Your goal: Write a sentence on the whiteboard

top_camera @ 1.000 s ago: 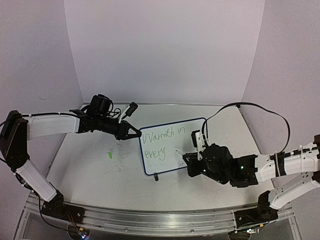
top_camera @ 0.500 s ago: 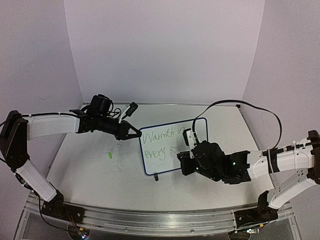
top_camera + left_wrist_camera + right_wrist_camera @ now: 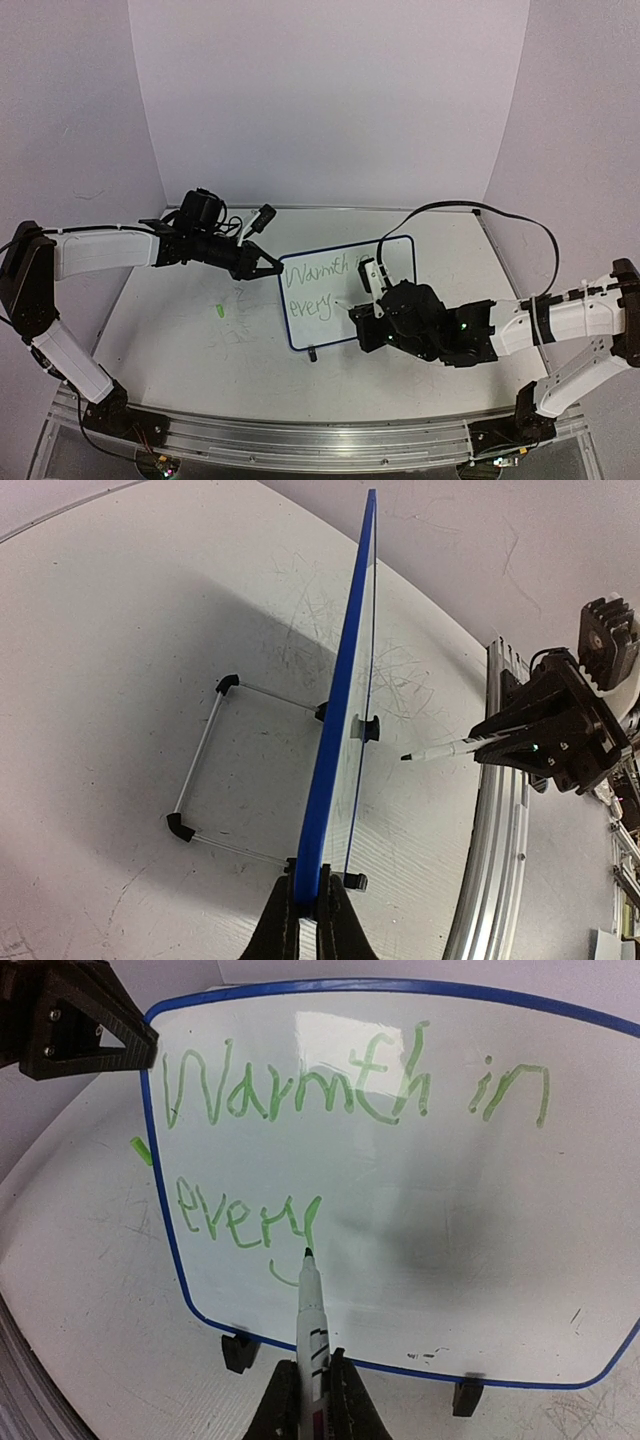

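The right hand (image 3: 305,1400) is closed on a white marker pen with a dark tip (image 3: 310,1310), which points to 12 o'clock in the right wrist view. The tip lies at the tail of "every"; the left wrist view shows a small gap to the board face. The left hand (image 3: 308,912) is clamped on the 10 o'clock corner of the small white whiteboard with a blue rim (image 3: 450,1220). The board stands upright on black feet (image 3: 238,1350) at the centre of the white table (image 3: 180,330). The green handwritten sentence (image 3: 345,1090) reads "Warmth in" above "every".
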